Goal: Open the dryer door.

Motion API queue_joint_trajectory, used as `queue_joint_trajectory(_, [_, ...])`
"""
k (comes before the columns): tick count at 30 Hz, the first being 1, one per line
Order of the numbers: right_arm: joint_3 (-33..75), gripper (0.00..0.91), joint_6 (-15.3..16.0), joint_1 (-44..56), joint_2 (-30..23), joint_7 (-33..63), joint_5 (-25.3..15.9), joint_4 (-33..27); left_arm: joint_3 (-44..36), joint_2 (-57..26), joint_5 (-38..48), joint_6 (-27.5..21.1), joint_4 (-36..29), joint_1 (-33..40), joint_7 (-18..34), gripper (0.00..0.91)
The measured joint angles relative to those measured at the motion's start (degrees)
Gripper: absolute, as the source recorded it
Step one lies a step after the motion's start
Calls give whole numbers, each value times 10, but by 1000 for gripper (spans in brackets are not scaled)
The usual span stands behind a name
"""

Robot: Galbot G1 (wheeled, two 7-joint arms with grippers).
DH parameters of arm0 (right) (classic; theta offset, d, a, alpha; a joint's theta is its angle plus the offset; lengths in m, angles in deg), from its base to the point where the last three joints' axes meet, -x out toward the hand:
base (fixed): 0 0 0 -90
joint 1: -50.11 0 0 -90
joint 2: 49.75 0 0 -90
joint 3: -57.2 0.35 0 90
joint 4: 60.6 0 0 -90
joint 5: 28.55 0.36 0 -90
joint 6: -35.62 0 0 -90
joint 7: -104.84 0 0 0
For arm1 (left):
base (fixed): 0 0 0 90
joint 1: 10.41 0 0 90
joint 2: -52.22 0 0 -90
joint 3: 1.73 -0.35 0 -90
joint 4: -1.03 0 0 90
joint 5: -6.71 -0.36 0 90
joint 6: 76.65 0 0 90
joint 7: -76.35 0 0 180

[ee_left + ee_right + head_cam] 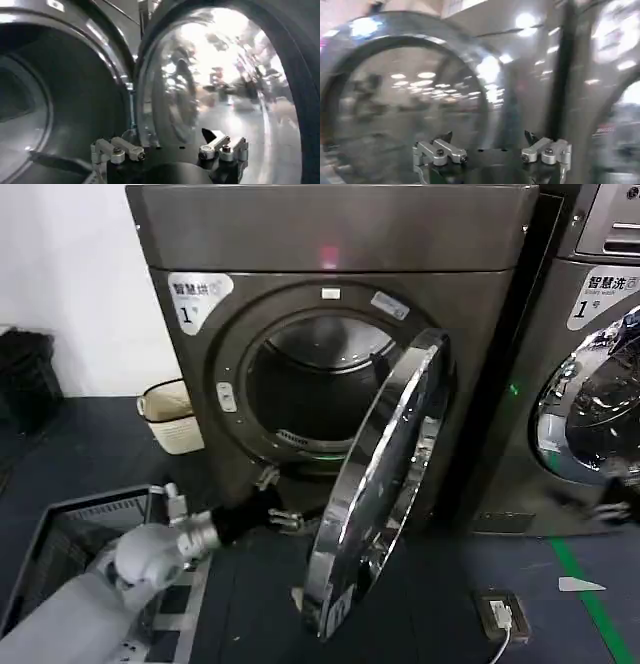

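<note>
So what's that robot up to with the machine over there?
It is opening the dryer door. The door already stands swung out to about half open, and you can see into the drum of the dryer. The left claw is low by the opening, next to the door's inner face, its fingers apart and holding nothing. The right claw is also open, facing a round glass door.

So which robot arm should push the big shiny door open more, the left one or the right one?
Probably the left. In the head view the left gripper reaches low beside the dryer door, which stands partly open in front of the dryer. Its wrist view shows the open fingers close to the door's chrome rim.
</note>
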Motion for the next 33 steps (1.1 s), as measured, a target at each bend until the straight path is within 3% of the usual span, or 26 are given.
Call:
queue_joint_trajectory(5, [91,907,7,42,-38,141,-58,46,-47,17,4,1,3,28,-4,907])
queue_joint_trajectory(10, [173,907,56,98,-84,285,-118,109,-88,35,8,2,4,53,-6,907])
queue_joint_trajectory(14, [232,907,86,140,-121,367,-134,150,-125,53,3,1,11,73,-4,907])
queue_joint_trajectory(19, [298,907,92,178,-156,434,-136,176,-177,84,2,1,26,106,1,907])
queue_joint_trajectory(27, [389,907,129,229,-203,464,-138,221,-251,150,2,2,68,173,6,907])
queue_joint_trajectory(30, [416,907,143,236,-220,482,-161,237,-274,178,2,2,89,200,7,907])
queue_joint_trajectory(33, [438,907,174,235,-230,505,-168,250,-290,202,-9,5,111,220,13,907])
